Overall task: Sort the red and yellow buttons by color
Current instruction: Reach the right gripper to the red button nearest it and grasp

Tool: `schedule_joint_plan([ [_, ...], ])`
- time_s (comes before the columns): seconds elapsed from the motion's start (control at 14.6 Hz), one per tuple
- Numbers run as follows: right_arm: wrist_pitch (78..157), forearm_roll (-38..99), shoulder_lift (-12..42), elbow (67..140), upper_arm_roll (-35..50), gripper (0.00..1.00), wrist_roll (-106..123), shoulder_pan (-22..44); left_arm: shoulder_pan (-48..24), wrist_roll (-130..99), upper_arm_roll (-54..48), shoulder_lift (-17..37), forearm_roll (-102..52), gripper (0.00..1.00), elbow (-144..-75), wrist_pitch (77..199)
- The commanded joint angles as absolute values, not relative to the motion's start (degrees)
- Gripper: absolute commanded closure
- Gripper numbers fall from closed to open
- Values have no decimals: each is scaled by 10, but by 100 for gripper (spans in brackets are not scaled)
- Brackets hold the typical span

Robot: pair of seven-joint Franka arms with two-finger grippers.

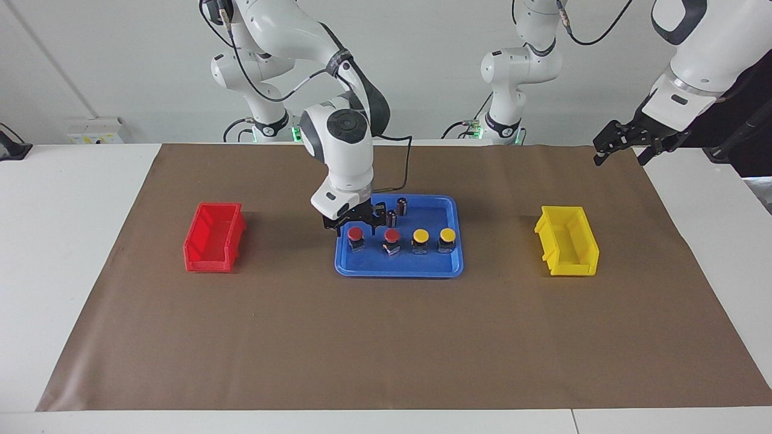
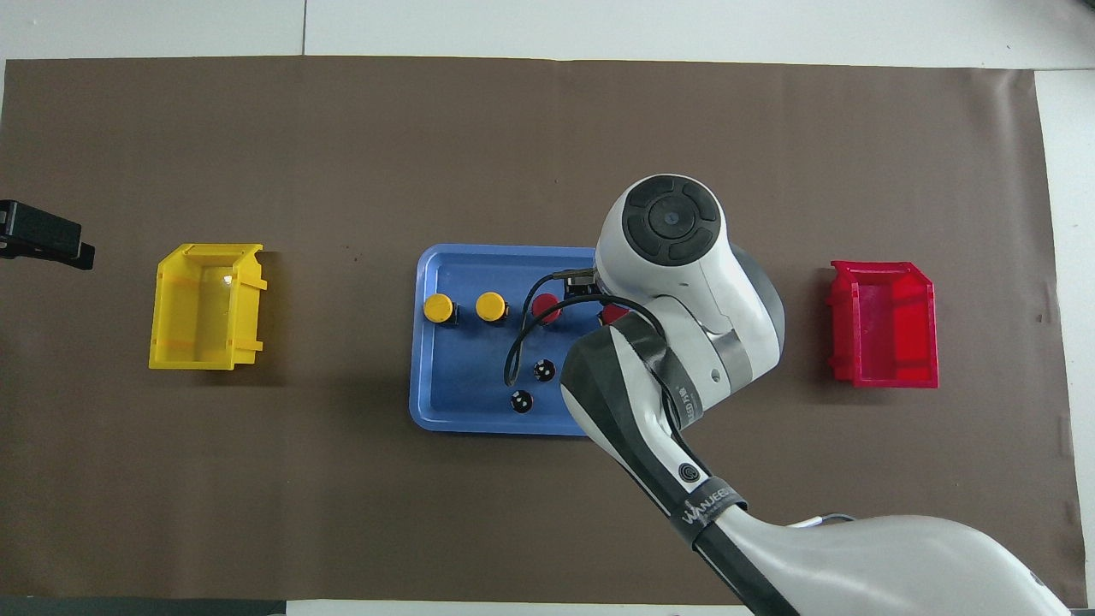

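The right gripper point(image 1: 355, 225) hangs low over the blue plastic tray point(image 1: 449, 268), its fingers spread well above the red-capped push-button point(image 1: 355, 234) at the end of the row nearest the red plastic bin point(image 1: 213, 245), apparently chosen for its short carry. Nothing is grasped yet: all four red and yellow buttons point(image 1: 420, 235) stand in the tray, one row. The left gripper point(image 1: 621, 144) waits, released, over the table's end near the yellow plastic bin point(image 1: 567, 241).
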State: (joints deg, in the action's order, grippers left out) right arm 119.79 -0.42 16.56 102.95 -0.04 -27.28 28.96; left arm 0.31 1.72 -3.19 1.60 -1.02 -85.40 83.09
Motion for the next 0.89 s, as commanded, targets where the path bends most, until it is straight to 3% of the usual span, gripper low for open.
schedule_joint_plan([
  [0.0, 1237, -6, 136, 1088, 2, 21, -267, 286, 6, 20, -31, 0, -17, 0, -871, 827],
  [0.82, 1295, -6, 131, 1136, 3, 38, -266, 287, 6, 20, -31, 0, -17, 0, -870, 827],
])
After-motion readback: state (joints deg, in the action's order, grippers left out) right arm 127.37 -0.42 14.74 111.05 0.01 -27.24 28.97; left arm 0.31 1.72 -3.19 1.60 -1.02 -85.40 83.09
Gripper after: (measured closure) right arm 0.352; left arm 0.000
